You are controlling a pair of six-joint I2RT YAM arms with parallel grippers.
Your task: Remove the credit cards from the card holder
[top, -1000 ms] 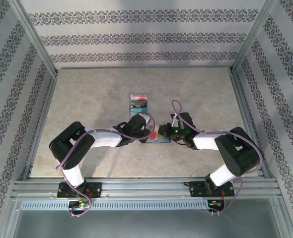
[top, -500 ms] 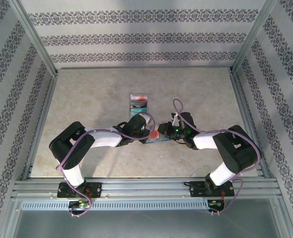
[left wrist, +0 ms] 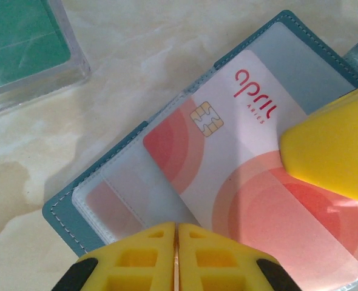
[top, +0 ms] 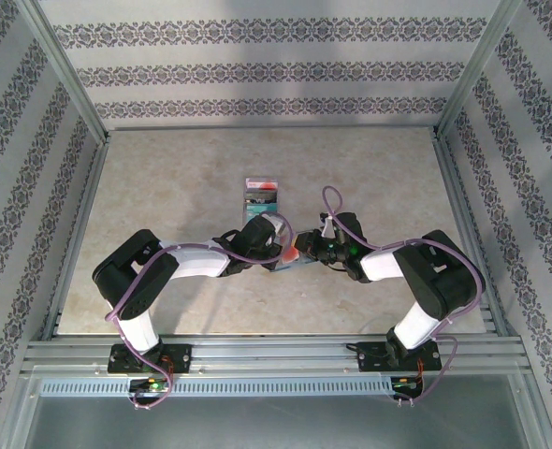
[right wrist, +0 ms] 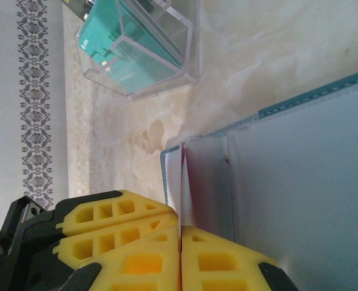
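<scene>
Marbled table carries the open card holder. The left hand is closed at its edge, and the right hand pinches the red-and-white card, which probably needs sliding clear next.

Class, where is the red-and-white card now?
Left wrist view: the red-and-white card lies centre-right on the open card holder, partly under its clear sleeve.

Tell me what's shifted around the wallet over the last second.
The right gripper crept left toward the left gripper, and its elbow followed. It appears to be shut on the edge of the red-and-white card. The left gripper stays shut on the near edge of the card holder, and its arm has not moved. The clear tray of cards has not moved either.
</scene>
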